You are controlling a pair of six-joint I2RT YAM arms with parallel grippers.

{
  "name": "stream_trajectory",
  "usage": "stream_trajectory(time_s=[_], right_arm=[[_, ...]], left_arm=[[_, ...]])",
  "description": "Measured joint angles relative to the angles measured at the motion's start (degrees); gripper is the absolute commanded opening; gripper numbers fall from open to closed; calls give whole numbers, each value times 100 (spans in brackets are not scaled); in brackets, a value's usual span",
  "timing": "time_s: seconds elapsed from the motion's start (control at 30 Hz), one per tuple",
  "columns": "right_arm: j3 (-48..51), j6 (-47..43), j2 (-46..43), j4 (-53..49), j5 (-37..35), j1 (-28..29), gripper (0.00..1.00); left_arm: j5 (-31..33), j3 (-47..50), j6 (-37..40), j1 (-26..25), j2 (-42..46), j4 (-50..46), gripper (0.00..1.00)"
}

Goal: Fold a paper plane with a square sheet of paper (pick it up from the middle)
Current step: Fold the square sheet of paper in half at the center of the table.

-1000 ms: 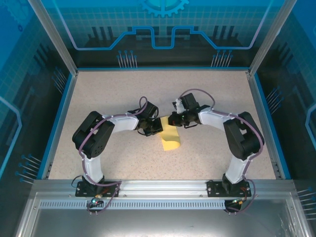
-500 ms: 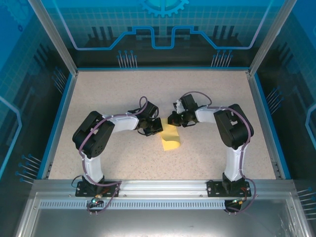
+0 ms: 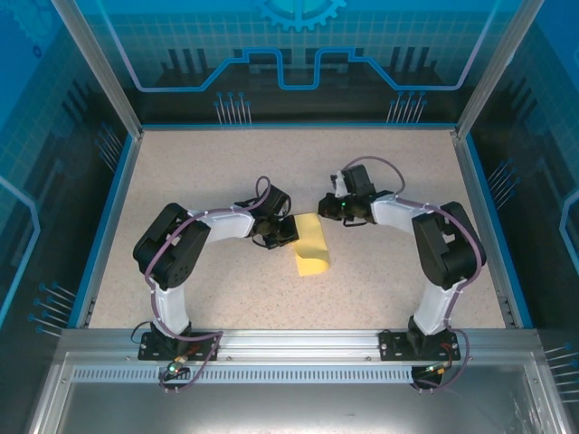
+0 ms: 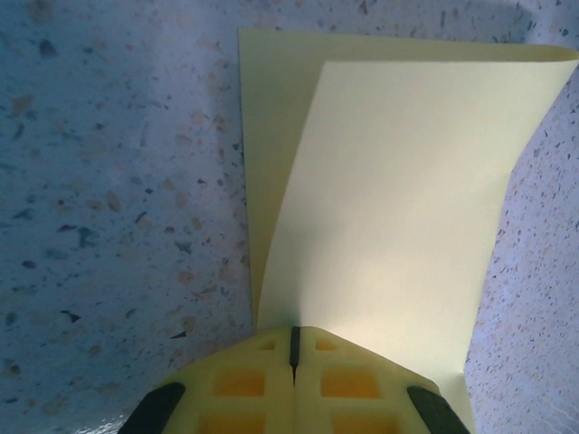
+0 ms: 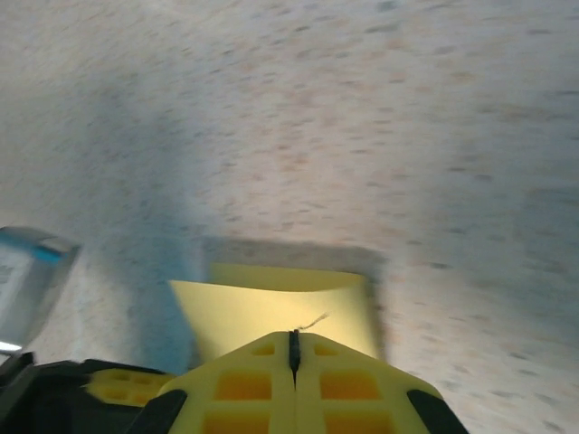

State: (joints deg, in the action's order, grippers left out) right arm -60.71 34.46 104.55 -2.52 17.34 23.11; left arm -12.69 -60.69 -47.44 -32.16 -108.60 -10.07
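The square sheet of paper (image 3: 314, 255), pale yellow and doubled over into a narrower strip, lies near the middle of the speckled table (image 3: 199, 172), between the two arms. The left fingers (image 4: 240, 384) are pressed together at its raised upper layer; their tips hide that layer's near edge, so it cannot be told whether paper is nipped between them. The right fingers (image 5: 240, 384), also pressed together with nothing seen between them, sit just beside the sheet's far end, where the right wrist view is blurred and the tips cut off the sheet's near part
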Motion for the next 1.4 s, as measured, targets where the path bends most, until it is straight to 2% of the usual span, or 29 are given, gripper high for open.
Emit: stream_trajectory(time_s=[0.13,0.33,0.63,0.83,1.07,1.27,1.4], right_arm=[[-356,4,446,17,315,216,0],[-520,81,1093,-13,470,153,0],[-323,378,1029,162,662,-409,0],[-70,251,476,15,341,-907,0],[516,-39,-619,-216,595,-321,0],[1281,-39,-682,-420,1032,9,0],[1377,-44,-682,-518,1202,162,0]], left_arm=[[0,0,-2,0,0,0,0],[0,0,0,0,0,-7,0],[0,2,2,0,-11,22,0],[0,7,4,0,-11,26,0],[0,-4,103,0,-22,24,0],[0,-37,120,0,-39,-15,0],[0,-52,131,0,-44,-33,0]])
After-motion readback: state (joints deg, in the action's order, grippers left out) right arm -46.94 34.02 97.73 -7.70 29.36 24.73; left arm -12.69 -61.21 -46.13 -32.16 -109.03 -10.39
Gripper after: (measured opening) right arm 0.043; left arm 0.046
